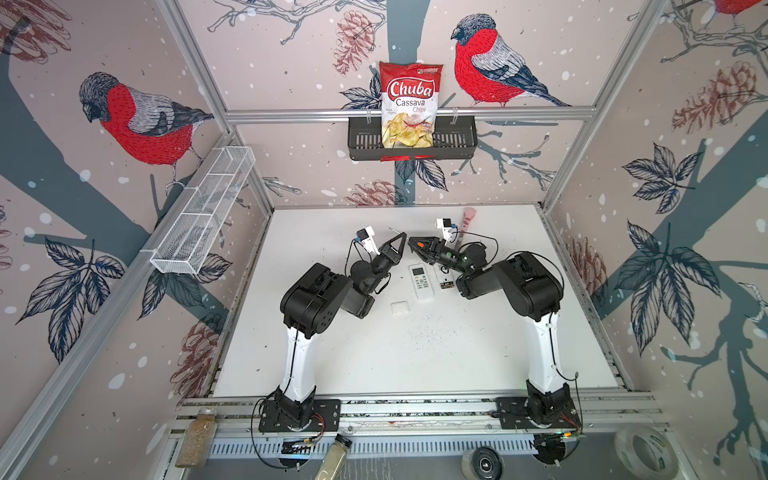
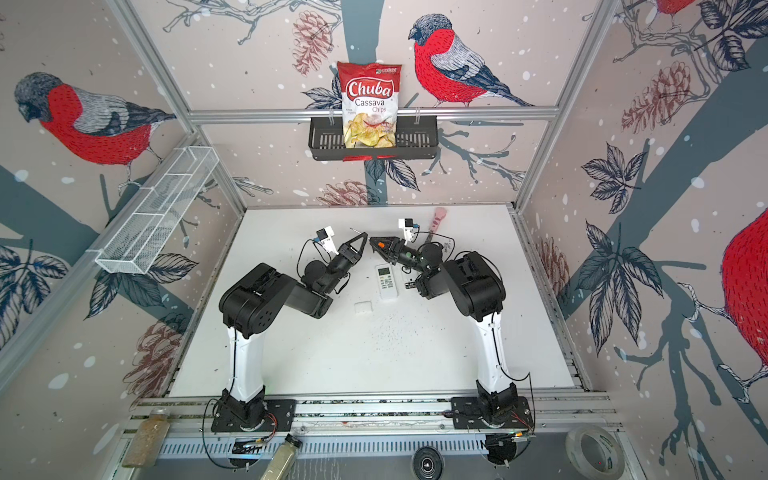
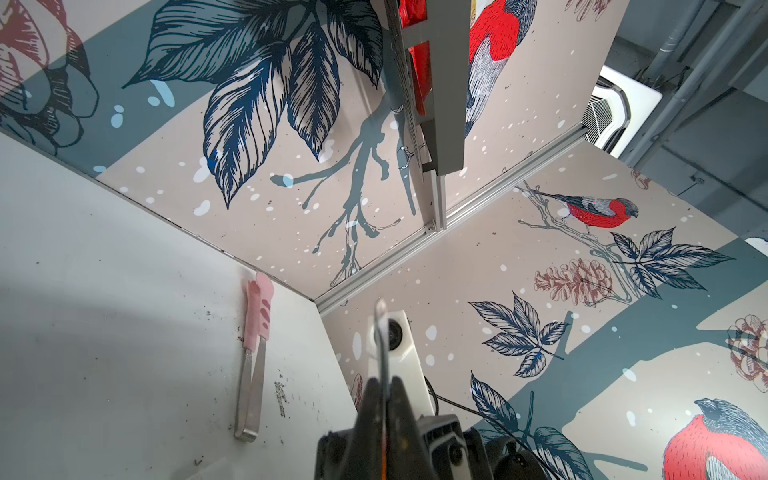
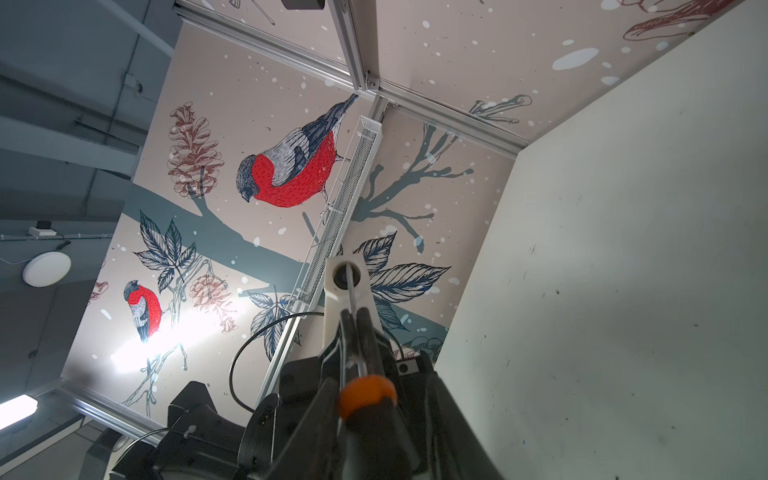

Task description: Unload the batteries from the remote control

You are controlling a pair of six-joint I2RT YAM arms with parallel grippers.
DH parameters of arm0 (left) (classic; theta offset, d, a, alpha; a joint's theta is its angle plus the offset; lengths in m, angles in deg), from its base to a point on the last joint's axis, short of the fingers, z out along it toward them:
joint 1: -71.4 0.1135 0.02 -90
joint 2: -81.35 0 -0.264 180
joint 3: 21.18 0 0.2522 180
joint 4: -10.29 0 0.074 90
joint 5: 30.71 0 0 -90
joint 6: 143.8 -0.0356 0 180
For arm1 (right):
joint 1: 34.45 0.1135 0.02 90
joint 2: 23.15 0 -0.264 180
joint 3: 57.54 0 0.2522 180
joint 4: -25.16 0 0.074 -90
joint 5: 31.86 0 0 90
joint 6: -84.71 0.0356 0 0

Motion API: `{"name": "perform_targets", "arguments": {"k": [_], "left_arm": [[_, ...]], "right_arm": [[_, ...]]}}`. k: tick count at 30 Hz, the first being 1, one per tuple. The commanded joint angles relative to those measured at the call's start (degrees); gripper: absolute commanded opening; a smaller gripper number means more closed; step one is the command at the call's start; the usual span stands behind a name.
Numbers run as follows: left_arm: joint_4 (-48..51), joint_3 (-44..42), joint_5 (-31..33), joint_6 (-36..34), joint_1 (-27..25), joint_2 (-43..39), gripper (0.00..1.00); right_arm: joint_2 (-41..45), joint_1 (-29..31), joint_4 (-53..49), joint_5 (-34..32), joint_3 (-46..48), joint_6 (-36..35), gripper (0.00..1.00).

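Observation:
The white remote control [image 1: 422,281] [image 2: 386,281] lies face up on the table, display and buttons showing. Batteries show in the open compartment of a second white remote. Above and behind it both grippers meet tip to tip in the air. My left gripper [image 1: 404,236] [image 2: 365,235] [image 3: 384,380] is shut on the thin metal shaft of an orange-banded screwdriver [image 1: 422,245] [image 4: 365,395]. My right gripper [image 1: 411,241] [image 2: 371,240] [image 4: 374,370] has the screwdriver's dark handle between its jaws, which sit close against it.
A small white square piece [image 1: 400,308] lies left of the remote. The second remote [image 1: 448,286] is partly hidden under the right arm. Pink-handled tongs [image 1: 467,220] [image 3: 257,324] lie at the back. A chips bag [image 1: 409,104] stands in the wall basket.

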Motion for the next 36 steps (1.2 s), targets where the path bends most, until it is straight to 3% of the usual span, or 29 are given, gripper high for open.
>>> {"name": "perform_targets", "arguments": {"k": [1,9,13,17,19,28,31,36], "left_arm": [[-8.9,0.5,-1.8,-0.5,-0.3,0.5,0.0],[-8.8,2.2,-3.5,0.6,-0.3,1.8,0.0],[-8.9,2.7,-5.9,0.6,0.1,2.2,0.49],[-8.9,0.7,-6.1,-2.1,0.2,0.7,0.89],[-8.8,-1.4,-5.7,-2.9,0.7,-0.4,0.98],[-8.4,-7.7,-9.4,-3.8,7.0,-6.3,0.97],[-1.7,-6.3,-13.3,-3.1,9.3,-7.6,0.97],[19.2,-2.1,-15.1,-13.0,8.4,-12.8,0.97]], "right_arm": [[0.7,0.1,15.3,-0.5,0.2,-0.6,0.33],[1.5,-0.3,14.8,-0.3,0.7,-0.9,0.18],[2.2,-1.1,14.4,-0.3,1.6,-1.3,0.16],[3.7,-2.3,13.1,-0.5,3.2,-2.2,0.14],[4.8,-3.3,12.1,-0.7,4.5,-2.9,0.15],[17.7,-9.4,-0.4,1.2,15.0,-12.2,0.13],[25.1,-10.9,-12.6,1.4,19.0,-20.0,0.13],[38.9,-11.7,-41.2,-1.9,22.0,-36.7,0.11]]}}
